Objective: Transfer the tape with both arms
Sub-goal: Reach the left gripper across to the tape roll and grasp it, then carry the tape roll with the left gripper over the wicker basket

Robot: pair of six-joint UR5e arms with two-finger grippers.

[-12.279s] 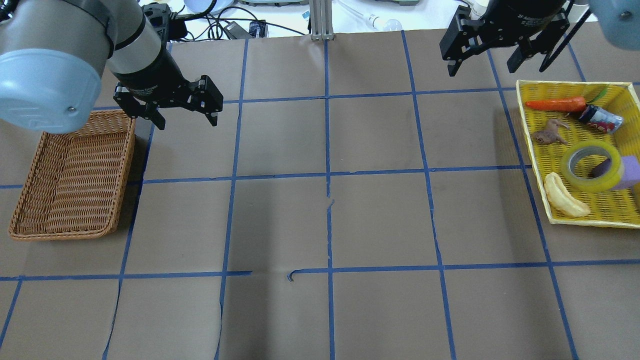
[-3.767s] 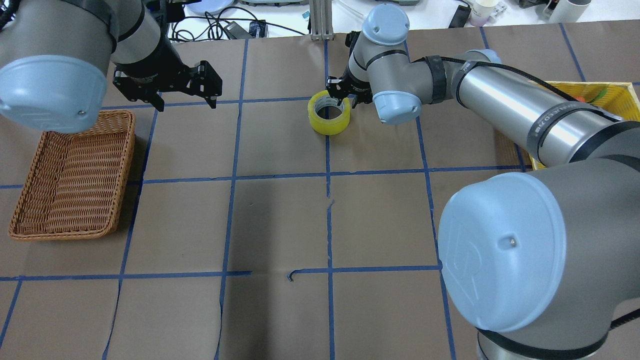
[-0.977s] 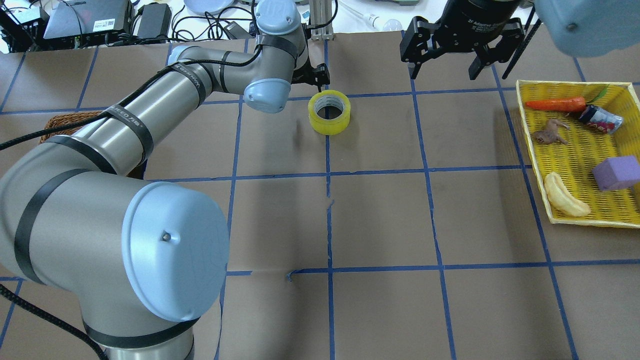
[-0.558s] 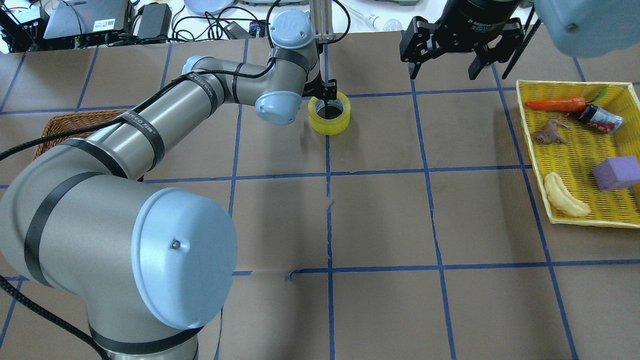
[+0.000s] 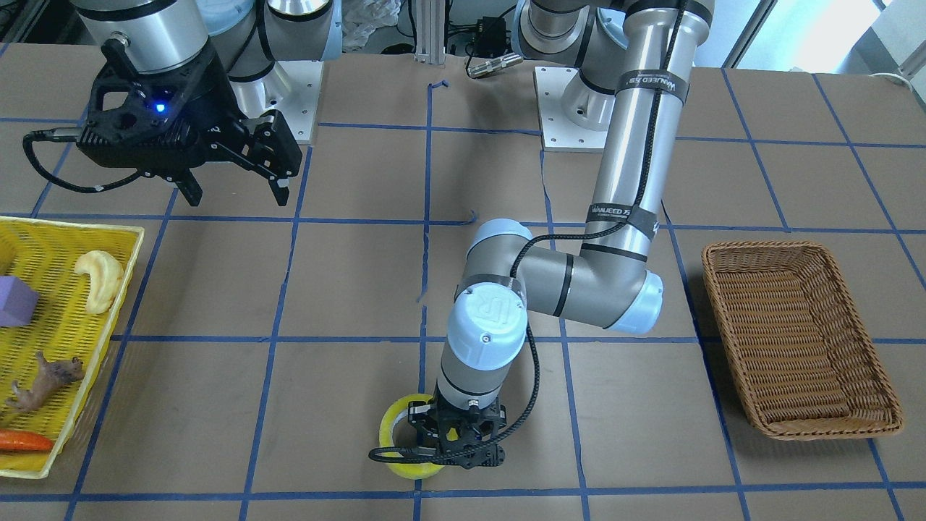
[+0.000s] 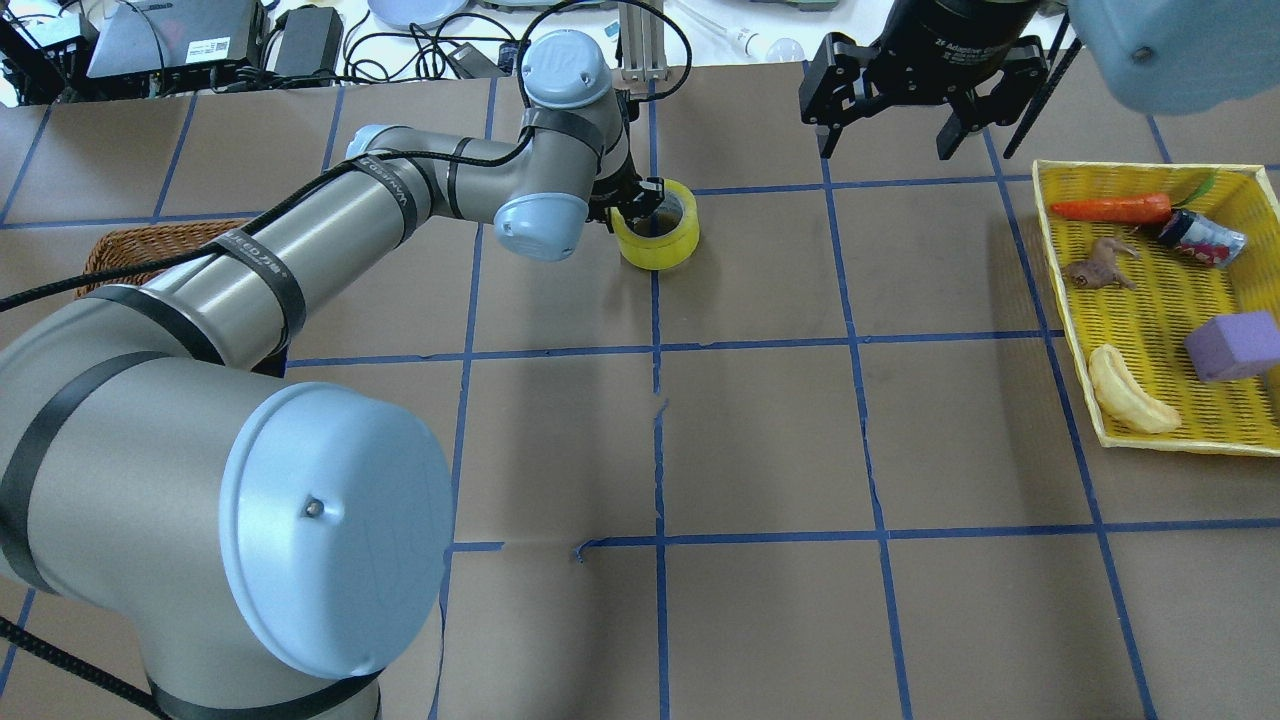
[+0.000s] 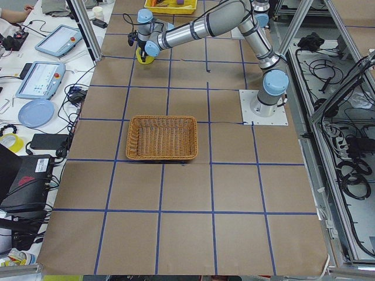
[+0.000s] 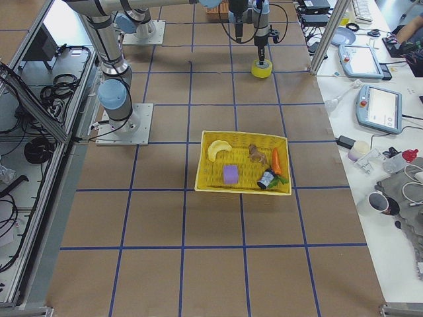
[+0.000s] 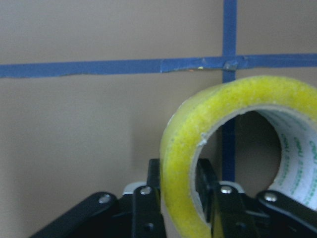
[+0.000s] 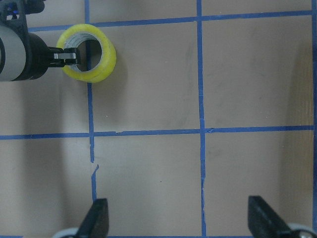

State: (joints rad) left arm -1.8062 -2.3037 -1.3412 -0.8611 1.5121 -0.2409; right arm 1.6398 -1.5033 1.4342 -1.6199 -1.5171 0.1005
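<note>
The tape (image 6: 662, 248), a yellow roll with a grey-white core, sits on the brown paper at the far middle of the table. It also shows in the front view (image 5: 405, 469) and the right wrist view (image 10: 101, 69). My left gripper (image 6: 634, 203) points down at its left rim. In the left wrist view the gripper (image 9: 181, 210) has one finger inside and one outside the roll's wall (image 9: 178, 163), shut on it. My right gripper (image 6: 885, 148) hangs open and empty at the far right, high over the table; it also shows in the front view (image 5: 239, 195).
A yellow tray (image 6: 1140, 168) at the right holds a carrot, a small can, a toy animal, a banana and a purple block (image 6: 1232, 345). A brown wicker basket (image 5: 796, 340) stands at the left, mostly hidden behind my left arm in the overhead view.
The right arm carried the tape from the yellow tray to the table's far middle, let go and drew back. The left arm reached over and its fingers came down on the roll's wall.
</note>
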